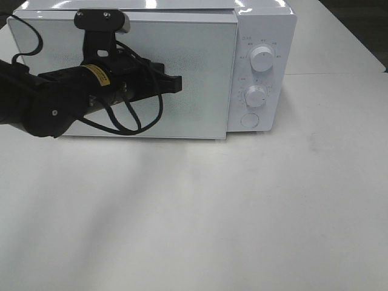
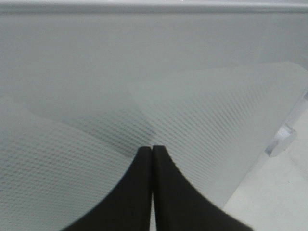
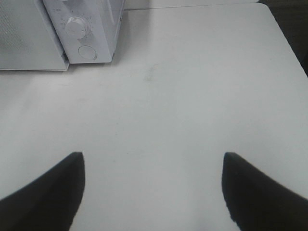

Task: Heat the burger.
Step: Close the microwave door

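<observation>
The burger is not to be seen in any of the views; it is judged to lie inside the microwave [image 1: 264,24], behind the door [image 1: 200,112], but this cannot be confirmed because the frosted panel shows nothing behind it. The microwave stands at the far side of the table [image 1: 242,212], and its door appears shut or very nearly shut. The left gripper [image 1: 179,83] is held against the middle of the door panel, its jaws pressed fully together with nothing between them, as the left wrist view shows at the tips [image 2: 152,149]. The right gripper [image 3: 153,159] is held above bare table to the near right of the microwave, its jaws spread wide and empty. Two knobs, an upper knob [image 1: 262,59] and a lower knob [image 1: 256,96], are set on the panel to the right of the door, with a round button [image 1: 250,120] below them. The heating is judged not yet started, a knob remaining to be turned. As for handling, the burger is expected to be light, soft and loosely stacked, so that its layers could slide apart; it would best be taken low across both sides with a gentle squeeze, kept upright, and never pinched at the glossy top.
</observation>
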Available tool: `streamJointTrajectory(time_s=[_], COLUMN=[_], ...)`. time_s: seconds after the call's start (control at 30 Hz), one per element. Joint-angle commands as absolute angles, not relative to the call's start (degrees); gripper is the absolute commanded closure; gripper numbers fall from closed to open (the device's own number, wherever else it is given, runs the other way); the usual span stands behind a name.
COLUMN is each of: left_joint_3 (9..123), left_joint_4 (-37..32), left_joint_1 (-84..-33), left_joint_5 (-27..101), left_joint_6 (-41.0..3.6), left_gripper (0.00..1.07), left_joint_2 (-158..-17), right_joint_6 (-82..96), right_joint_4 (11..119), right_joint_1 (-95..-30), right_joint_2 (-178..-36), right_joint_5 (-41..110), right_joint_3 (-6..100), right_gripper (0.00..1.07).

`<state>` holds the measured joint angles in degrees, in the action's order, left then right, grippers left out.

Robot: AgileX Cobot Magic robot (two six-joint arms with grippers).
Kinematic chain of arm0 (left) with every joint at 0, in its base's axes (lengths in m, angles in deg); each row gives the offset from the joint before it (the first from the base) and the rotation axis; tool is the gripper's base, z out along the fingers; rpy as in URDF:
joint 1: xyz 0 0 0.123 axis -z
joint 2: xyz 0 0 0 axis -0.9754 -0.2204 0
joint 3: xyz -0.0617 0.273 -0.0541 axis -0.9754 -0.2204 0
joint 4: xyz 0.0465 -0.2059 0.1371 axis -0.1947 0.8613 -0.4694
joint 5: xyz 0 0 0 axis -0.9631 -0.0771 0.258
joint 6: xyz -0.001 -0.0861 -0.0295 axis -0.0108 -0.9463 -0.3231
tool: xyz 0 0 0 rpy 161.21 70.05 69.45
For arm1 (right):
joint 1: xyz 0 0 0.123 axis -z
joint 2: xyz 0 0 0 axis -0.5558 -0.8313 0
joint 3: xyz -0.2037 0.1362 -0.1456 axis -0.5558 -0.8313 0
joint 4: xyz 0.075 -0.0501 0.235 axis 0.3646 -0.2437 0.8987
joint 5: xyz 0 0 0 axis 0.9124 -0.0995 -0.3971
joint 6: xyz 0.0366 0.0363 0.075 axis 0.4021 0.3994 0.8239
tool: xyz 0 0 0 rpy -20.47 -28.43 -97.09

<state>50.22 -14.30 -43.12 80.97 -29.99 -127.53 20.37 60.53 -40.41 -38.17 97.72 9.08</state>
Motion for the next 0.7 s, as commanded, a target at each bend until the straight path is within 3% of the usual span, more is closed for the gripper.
streamJointTrajectory(time_s=[0.03, 0.7], left_joint_3=[54.28, 62.19], left_joint_4=[-11.03, -12.81], left_joint_1=[-43.06, -42.72], left_joint_5=[81.54, 76.10], left_joint_6=[-29.82, -29.71], left_gripper=[1.07, 1.07], left_joint_2=[-129.59, -132.74], right_joint_6=[20.03, 20.55], right_joint_4=[60.36, 60.13], right_joint_1=[-40.07, -40.07], right_joint_2=[-36.68, -36.68], right_joint_5=[97.26, 97.26], right_joint_3=[9.03, 9.03], right_gripper=[0.32, 0.32])
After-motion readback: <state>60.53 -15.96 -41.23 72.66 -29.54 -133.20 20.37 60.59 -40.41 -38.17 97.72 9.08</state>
